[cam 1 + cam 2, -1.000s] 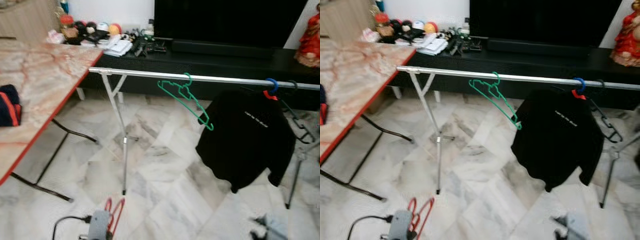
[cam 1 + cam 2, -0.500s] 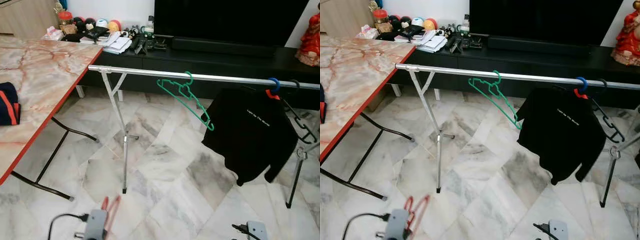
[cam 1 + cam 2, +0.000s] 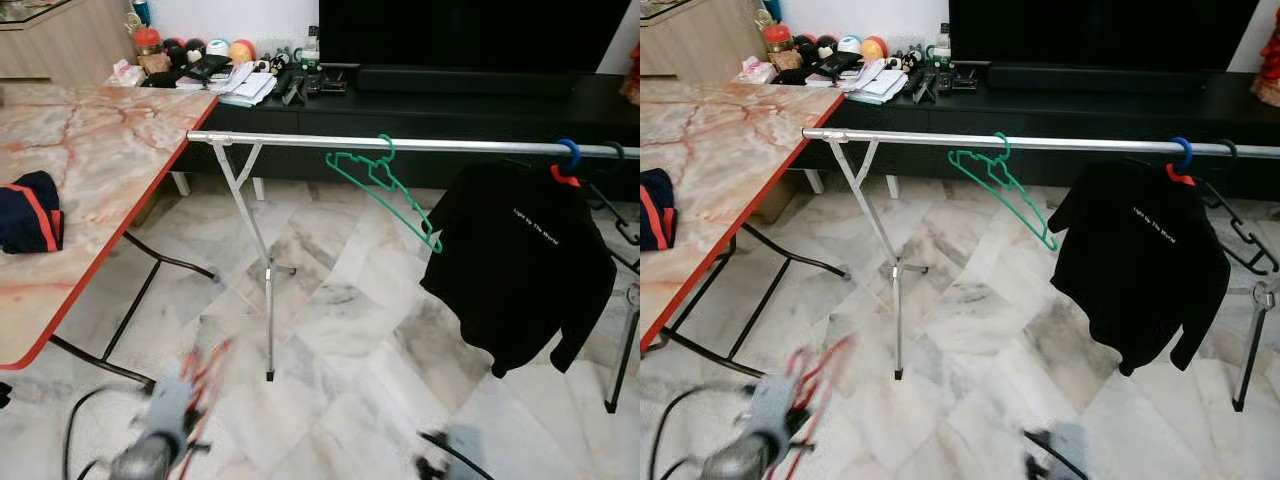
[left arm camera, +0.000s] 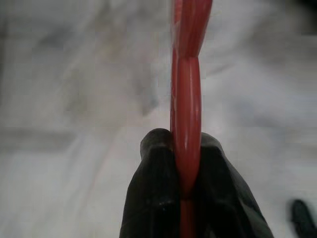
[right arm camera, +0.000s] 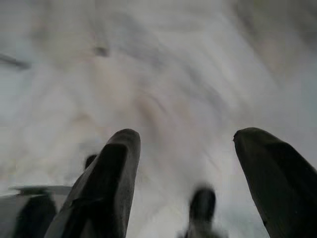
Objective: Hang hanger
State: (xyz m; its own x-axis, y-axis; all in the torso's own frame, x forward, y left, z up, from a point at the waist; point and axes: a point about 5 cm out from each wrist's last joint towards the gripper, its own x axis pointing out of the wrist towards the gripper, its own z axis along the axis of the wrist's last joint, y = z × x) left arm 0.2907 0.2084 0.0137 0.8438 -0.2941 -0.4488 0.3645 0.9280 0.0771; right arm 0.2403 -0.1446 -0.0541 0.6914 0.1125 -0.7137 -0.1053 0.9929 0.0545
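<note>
The left gripper [image 4: 187,198] is clamping the red hanger [image 4: 186,114] low at seven o'clock, blurred as the robot is carrying it toward the rail; the right gripper [image 5: 185,188] is hanging spread and empty at five o'clock over the marble floor [image 3: 340,330]. By my read this is the carry step, and next the hook needs lifting over the silver rail [image 3: 300,140], probably into the free stretch near eleven o'clock. Further off, a green hanger [image 3: 385,185] and a black shirt [image 3: 525,260] are hanging there, a marble desk [image 3: 90,150] lying at nine o'clock, a dark TV unit [image 3: 450,100] behind.
</note>
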